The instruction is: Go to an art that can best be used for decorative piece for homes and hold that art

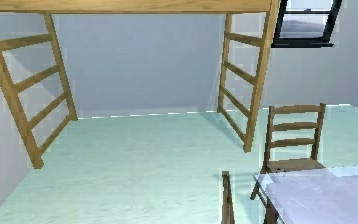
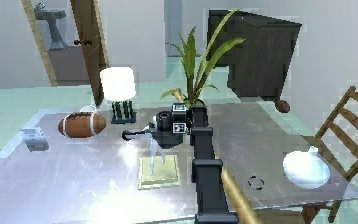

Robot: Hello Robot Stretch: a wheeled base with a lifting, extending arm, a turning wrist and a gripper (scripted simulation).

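Forward view: a wooden loft frame (image 1: 137, 6) with ladders stands over pale floor, with a wooden chair (image 1: 292, 135) next to a desk (image 1: 317, 190) corner.

Arm side view: my gripper (image 2: 139, 133) is out over the desk. A small glassy figure (image 2: 152, 152) stands right at it on a flat tan mat (image 2: 159, 176), so I cannot tell whether I am holding anything. A football (image 2: 82, 124) lies near, beyond my fingertips. A white lamp (image 2: 117, 85) is just past the gripper, a potted plant (image 2: 197, 60) is farther out, and a white vase (image 2: 307, 166) is well apart to the right of my arm.
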